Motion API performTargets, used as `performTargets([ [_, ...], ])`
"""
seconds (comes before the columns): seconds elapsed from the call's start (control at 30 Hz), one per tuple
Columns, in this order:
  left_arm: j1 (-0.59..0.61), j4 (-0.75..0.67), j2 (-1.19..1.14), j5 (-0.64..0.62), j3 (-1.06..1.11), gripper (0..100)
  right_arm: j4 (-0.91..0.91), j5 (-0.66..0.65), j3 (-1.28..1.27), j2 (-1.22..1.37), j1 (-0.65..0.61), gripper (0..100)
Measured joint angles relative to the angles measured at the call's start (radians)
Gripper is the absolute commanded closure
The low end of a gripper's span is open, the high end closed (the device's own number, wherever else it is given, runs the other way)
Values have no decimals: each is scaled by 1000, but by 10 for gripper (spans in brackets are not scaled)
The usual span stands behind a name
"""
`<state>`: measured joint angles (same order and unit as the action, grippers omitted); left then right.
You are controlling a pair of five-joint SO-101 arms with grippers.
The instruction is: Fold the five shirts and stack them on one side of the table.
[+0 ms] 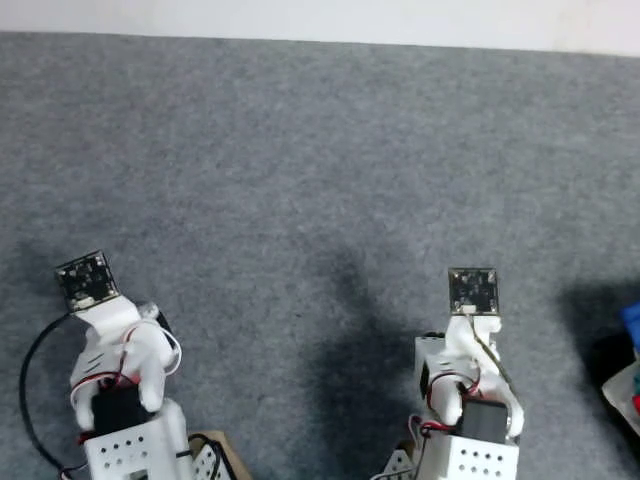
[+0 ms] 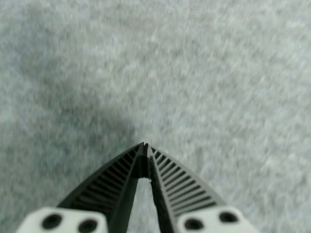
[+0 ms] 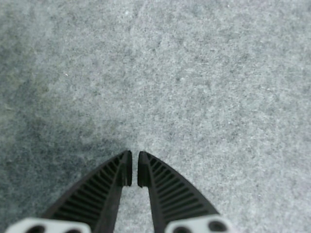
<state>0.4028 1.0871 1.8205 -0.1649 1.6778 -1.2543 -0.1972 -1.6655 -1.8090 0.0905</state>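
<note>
A: Looking over the grey table (image 1: 300, 150), what are you seeing?
B: One arm (image 1: 120, 380) is sitting at the near edge, and a second arm (image 1: 470, 400) is sitting beside it, well apart. Both are pointing across the felt-like surface.
A: How is the left end effector (image 2: 145, 147) standing?
B: Its ribbed fingers are meeting at the tips, gripping nothing, and pointing at the grey surface.
A: And the right end effector (image 3: 134, 158)?
B: Its fingers are lying almost together, leaving only a thin slit, and holding nothing either.
A: Where are the shirts lying?
B: A coloured bundle (image 1: 632, 325), blue above red and green, is poking in at the table's edge on the second arm's side, cut off by the frame. I am not managing to tell whether it is shirts.
</note>
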Motion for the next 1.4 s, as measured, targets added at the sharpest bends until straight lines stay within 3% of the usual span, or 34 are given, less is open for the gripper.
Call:
performTargets([
  [0.37,0,239,0,0,2,994,0,0,0,0,0,961],
  [1.4,0,245,0,0,2,994,0,0,0,0,0,961],
])
